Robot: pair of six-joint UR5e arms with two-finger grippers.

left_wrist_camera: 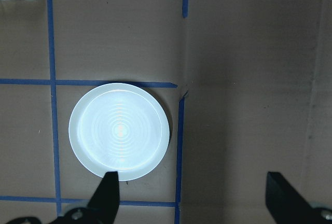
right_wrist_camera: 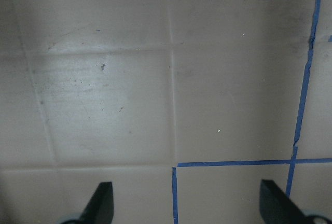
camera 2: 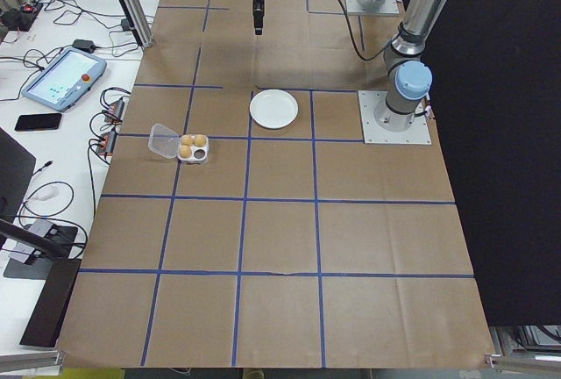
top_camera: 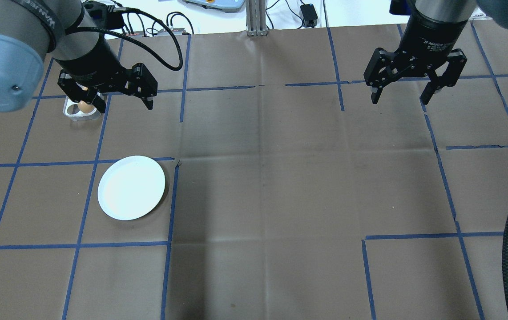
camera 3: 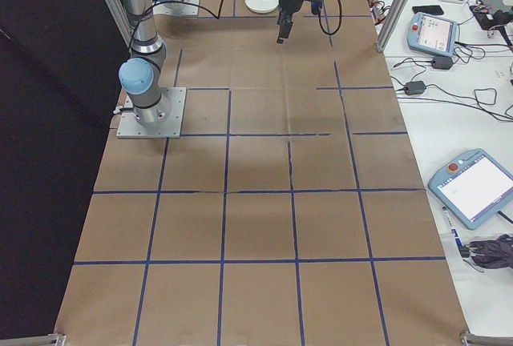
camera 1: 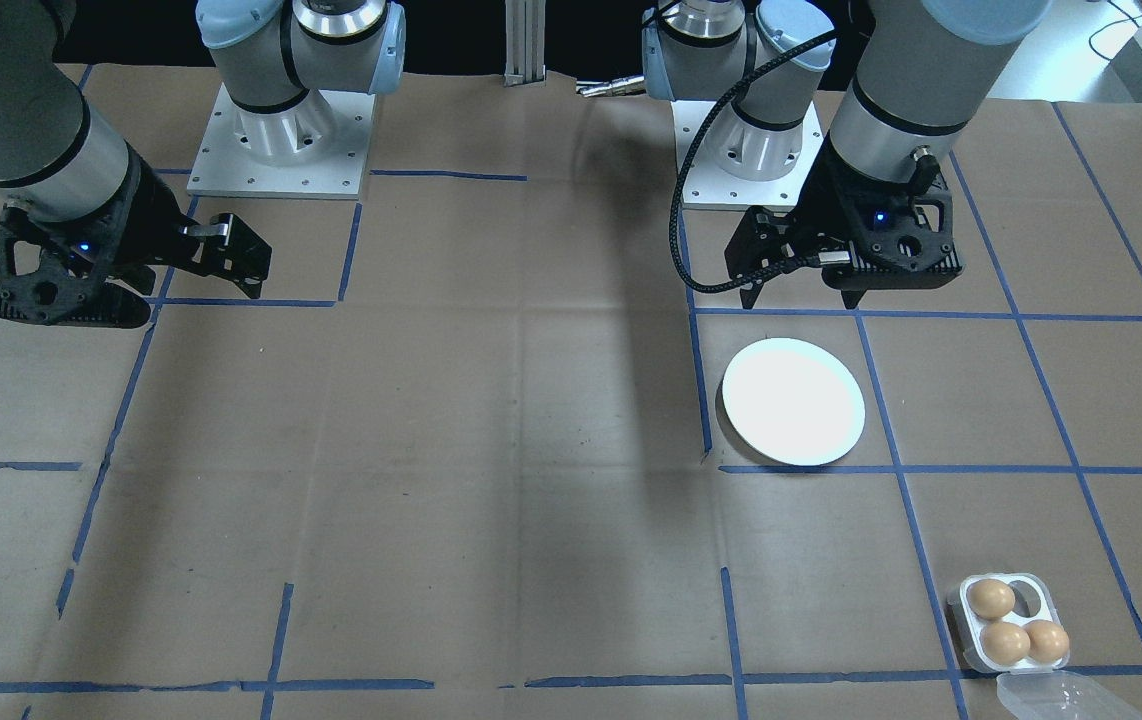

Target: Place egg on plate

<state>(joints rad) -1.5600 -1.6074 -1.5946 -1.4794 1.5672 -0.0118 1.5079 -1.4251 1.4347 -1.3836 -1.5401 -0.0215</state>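
- plate (camera 1: 793, 401) sits flat on the brown worktop (camera 1: 491, 450), nothing on it, right next to a corner of the blue tape grid (top_camera: 171, 195)
- the left wrist view looks straight down on the plate, you can see its faint rings
- eggs (camera 1: 1016, 630) are in the small white tray (camera 1: 1009, 622), three brown ones filling three of its four cups, the fourth cup bare
- tray is well apart from the plate, out toward the operators' edge of the worktop, with a clear lid (camera 1: 1066, 697) lying just beside it
- left gripper (top_camera: 107, 95) hangs above the worktop, over the tray in the overhead view, jaws spread wide and holding nothing
- in that overhead view it covers part of the tray, only one egg peeks out under it
- left wrist view shows both its fingertips (left_wrist_camera: 108, 195) at the bottom edge, far apart, one overlapping the plate's rim in the picture
- right gripper (top_camera: 415, 91) is way over on the other side of the worktop, also up in the air, jaws wide, holding nothing
- right wrist view just shows bare worktop and tape under it
- side views show tablets (camera 2: 57, 78), a phone (camera 2: 38, 121) and cables on the white benches alongside
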